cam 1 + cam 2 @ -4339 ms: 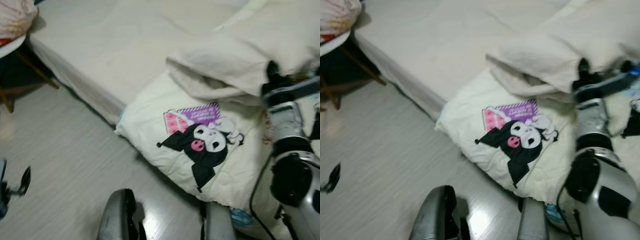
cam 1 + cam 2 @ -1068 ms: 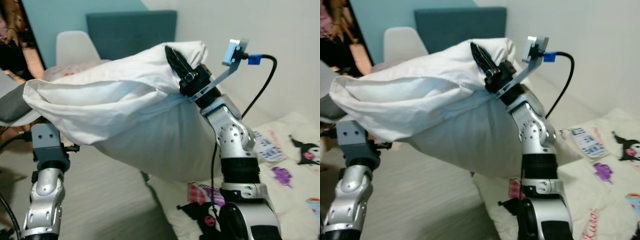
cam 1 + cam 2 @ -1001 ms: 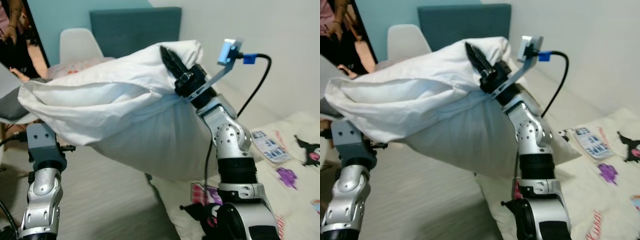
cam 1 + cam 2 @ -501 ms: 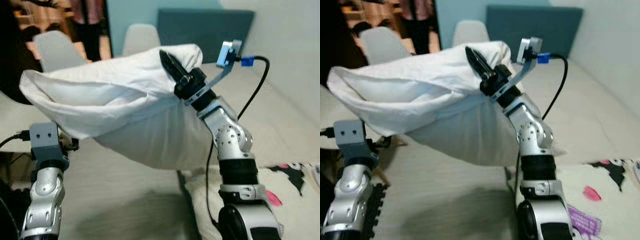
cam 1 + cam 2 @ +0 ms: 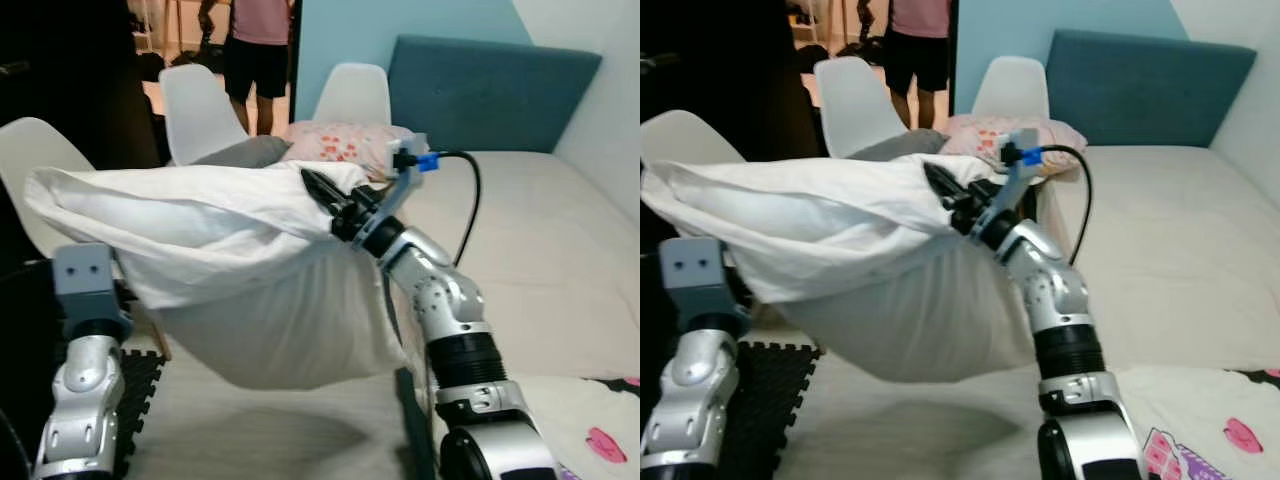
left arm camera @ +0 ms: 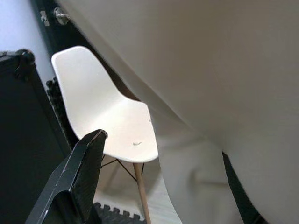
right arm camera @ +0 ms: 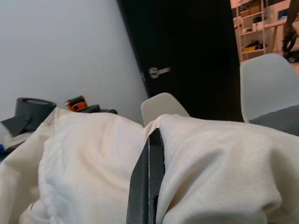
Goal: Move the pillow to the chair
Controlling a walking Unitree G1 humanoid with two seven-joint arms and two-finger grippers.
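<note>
A bed (image 5: 560,250) with a teal headboard (image 5: 490,95) spans 1 to 4 o'clock. The big white pillow (image 5: 220,270) hangs at centre, held aloft between both arms, clear of the floor. White chairs stand behind: one (image 5: 30,160) at 10 o'clock, two more (image 5: 200,105) near 12, one bearing a floral cushion (image 5: 340,140). The right gripper (image 5: 325,200) pinches the pillow's upper edge, fingers pressed on fabric. The left gripper (image 6: 154,182) is spread, the pillow resting between its fingers. A person (image 5: 255,50) stands at 12 o'clock

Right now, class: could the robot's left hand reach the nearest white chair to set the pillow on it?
Probably yes. The white chair sits just beyond the left hand, its seat bare. But the pillow, pinched by the right hand, hangs between both arms and must be carried across.
</note>
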